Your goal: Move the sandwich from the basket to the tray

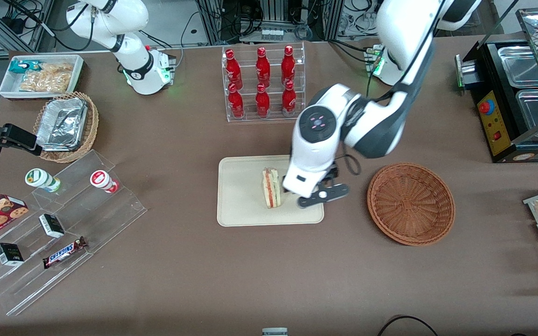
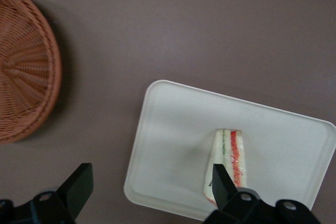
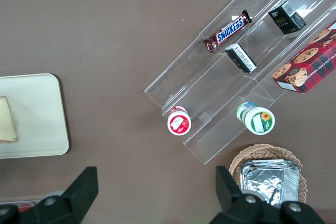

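— What sort of place are you running this in?

— You're in a robotics lab staged as a snack shop: cable-strung racks (image 1: 273,18) edge your brown surface (image 1: 180,261), which carries a cola bottle display (image 1: 263,81), a clear stepped shelf (image 1: 59,233) and a hot-food warmer (image 1: 521,93).

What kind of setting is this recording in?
Probably a lab mock-up of a snack shop: a bottle rack, stepped snack shelves and a food warmer surround the tray, where the open gripper hangs over the sandwich, beside the basket.

Even overhead light is cast; soft shadows are thrown beside the basket (image 2: 23,64) and under the gripper (image 2: 149,190), whose fingers are slightly blurred.
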